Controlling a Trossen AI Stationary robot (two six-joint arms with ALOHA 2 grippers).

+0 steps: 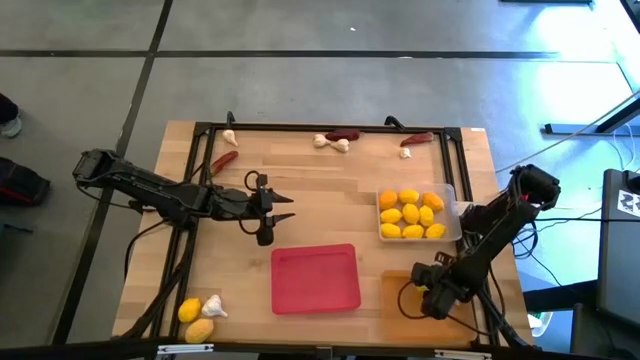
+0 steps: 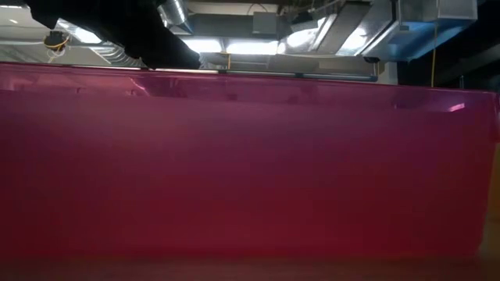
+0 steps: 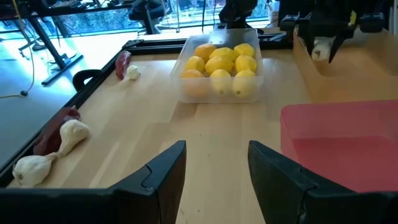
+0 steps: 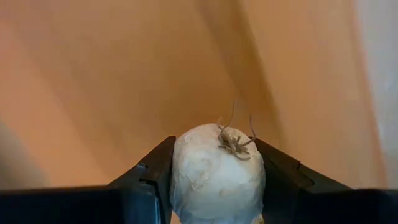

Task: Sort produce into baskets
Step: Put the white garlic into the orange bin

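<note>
The right gripper [image 4: 214, 186] is closed on a garlic bulb [image 4: 216, 173]: in the right wrist view the two dark fingers press the bulb from both sides, w/ its dry root tuft turned toward the camera. Behind the bulb this view shows only an orange surface. In the high view the right gripper [image 1: 437, 287] hangs over the orange tray [image 1: 395, 290], at the near right part of the table, just beside the red tray [image 1: 315, 279]. So the relation that matters is vertical: the bulb sits between the jaws and the tray floor lies straight below/ahead of it. The bulb is round, w/o a clear long axis, so a release probably needs no turning, only enough closeness to the floor that it does not roll out.

The left gripper [image 1: 268, 207] waits over the bare wood near the table centre, jaws apart and holding nothing; the left wrist view shows an empty gap between its fingers [image 3: 163, 177].

The clear tray [image 1: 418, 214] is full of lemons [image 3: 221, 62], at the right. More produce is not sorted yet: chili peppers [image 1: 223, 161] and garlic along the far edge, and one lemon and what looks like a potato w/ one garlic [image 1: 212, 307] at the near left corner. The left arm is nearer to these; the right arm is nearer to the far right pepper [image 1: 417, 138].
</note>
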